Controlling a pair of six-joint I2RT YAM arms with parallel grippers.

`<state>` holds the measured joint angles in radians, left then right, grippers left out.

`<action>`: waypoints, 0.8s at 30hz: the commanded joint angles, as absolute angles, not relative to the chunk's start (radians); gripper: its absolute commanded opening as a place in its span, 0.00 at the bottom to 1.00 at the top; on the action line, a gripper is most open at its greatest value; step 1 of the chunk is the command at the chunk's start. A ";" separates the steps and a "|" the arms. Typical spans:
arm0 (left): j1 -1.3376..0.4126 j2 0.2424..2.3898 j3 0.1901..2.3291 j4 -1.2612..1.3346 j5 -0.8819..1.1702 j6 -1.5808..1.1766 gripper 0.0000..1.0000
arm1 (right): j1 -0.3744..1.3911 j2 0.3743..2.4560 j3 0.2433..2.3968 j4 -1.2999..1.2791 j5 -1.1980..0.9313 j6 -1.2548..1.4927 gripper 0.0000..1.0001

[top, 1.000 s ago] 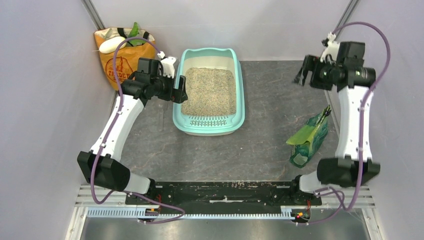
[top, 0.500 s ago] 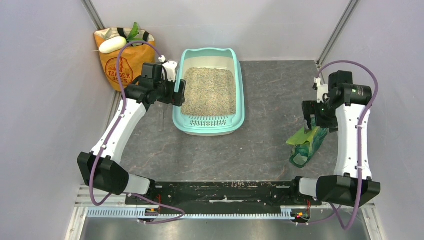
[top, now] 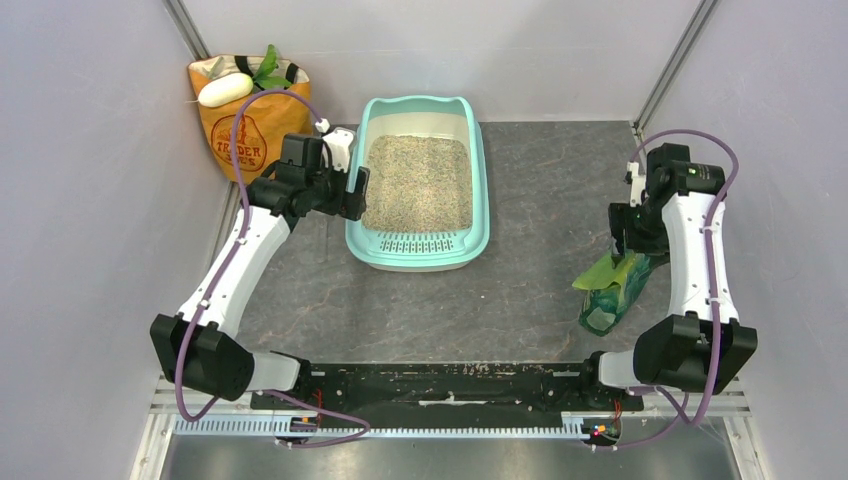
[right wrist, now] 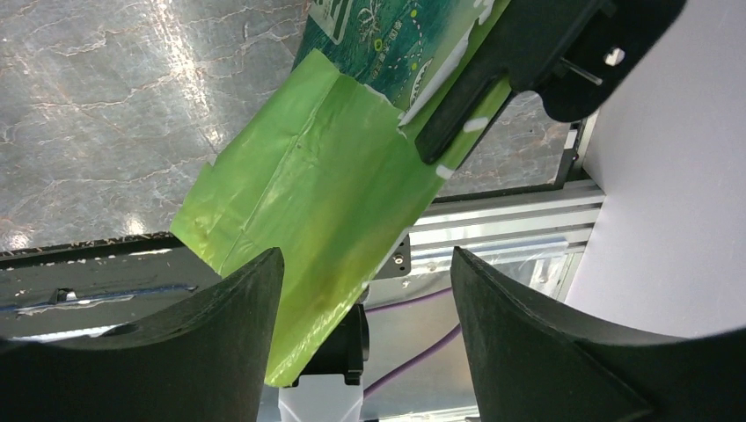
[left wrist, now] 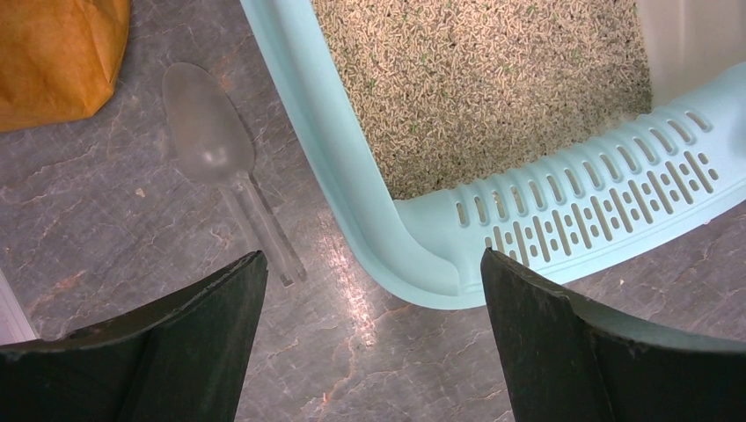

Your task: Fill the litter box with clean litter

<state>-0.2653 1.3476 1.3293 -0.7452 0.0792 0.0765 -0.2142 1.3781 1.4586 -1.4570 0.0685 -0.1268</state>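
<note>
From above, the big change is on my right. A second ago my right claw hung high by the far right wall. It has since swung down and now sits on the top of the green bag. My left claw has barely shifted and hangs beside the left wall of the litter box. The box stands mid-worktop with clean litter already spread across its floor. I judge I'm going for the bag, either to pour more or to clear it away.

My left wrist camera shows the left claw spread wide and holding nothing, above the box's near left corner by the slotted grate. It also shows a clear scoop lying on the worktop just beside the box. My own arm hides that scoop from above. A corner of the orange paper bag shows too.

My right wrist camera settles what the top view cannot. The right claw's fingers stand apart with the bag's green flap in the gap between them, and they are not yet pinched on it.
</note>
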 commanded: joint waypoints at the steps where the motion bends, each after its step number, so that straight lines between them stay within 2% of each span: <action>1: -0.268 1.316 1.341 -0.704 0.067 0.113 0.97 | -0.225 1.326 1.417 -1.430 0.057 -0.117 0.68; 10: -0.268 1.347 1.367 -0.698 0.075 0.089 0.97 | -0.232 1.348 1.421 -1.424 0.003 -0.133 0.32; 12: -0.268 1.347 1.370 -0.702 0.080 0.082 0.97 | -0.232 1.358 1.445 -1.408 -0.037 -0.126 0.21; 14: -0.268 1.348 1.370 -0.707 0.096 0.085 0.97 | -0.232 1.380 1.491 -1.398 -0.085 -0.130 0.03; 17: -0.268 1.348 1.377 -0.709 0.123 0.083 0.97 | -0.232 1.426 1.583 -1.405 -0.214 -0.202 0.00; 21: -0.268 1.365 1.408 -0.730 0.160 0.076 0.97 | -0.232 1.472 1.771 -1.502 -0.507 -0.450 0.00; 24: -0.268 1.362 1.417 -0.729 0.197 0.076 0.97 | -0.223 1.512 1.892 -1.601 -0.616 -0.620 0.00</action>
<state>-0.2653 1.3613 1.3640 -0.7506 0.1299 0.0772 -0.2375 1.5150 1.6905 -1.5051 -0.3126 -0.3370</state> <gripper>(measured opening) 0.971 0.009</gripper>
